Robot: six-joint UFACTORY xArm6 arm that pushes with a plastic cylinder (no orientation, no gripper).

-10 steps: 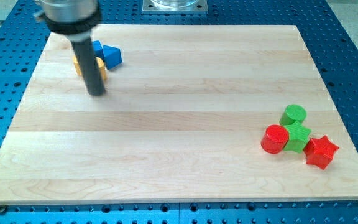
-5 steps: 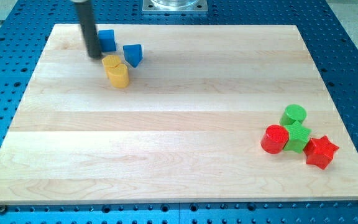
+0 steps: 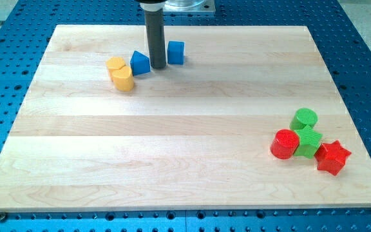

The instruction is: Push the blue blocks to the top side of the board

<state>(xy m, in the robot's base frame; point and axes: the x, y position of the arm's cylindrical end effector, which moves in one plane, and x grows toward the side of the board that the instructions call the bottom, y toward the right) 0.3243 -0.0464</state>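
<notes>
Tip (image 3: pixel 157 67) down on the surface (image 3: pixel 185 129) near the view's top, wedged between blue cube (image 3: pixel 176 52) on the view's right and blue wedge-shaped block (image 3: pixel 140 63) on the left. No gripper fitted, only the rod. Yellow blocks (image 3: pixel 120 73) just left of the wedge. Red and green blocks (image 3: pixel 308 143) clustered far right.

We see our rod (image 3: pixel 155 32) cut off by the view's top edge; only its lower length shows, down to my tip (image 3: pixel 158 67). The rod stands just left of the blue cube (image 3: pixel 176 52). The two yellow blocks (image 3: pixel 120 73) overlap, but their shapes can be told.
</notes>
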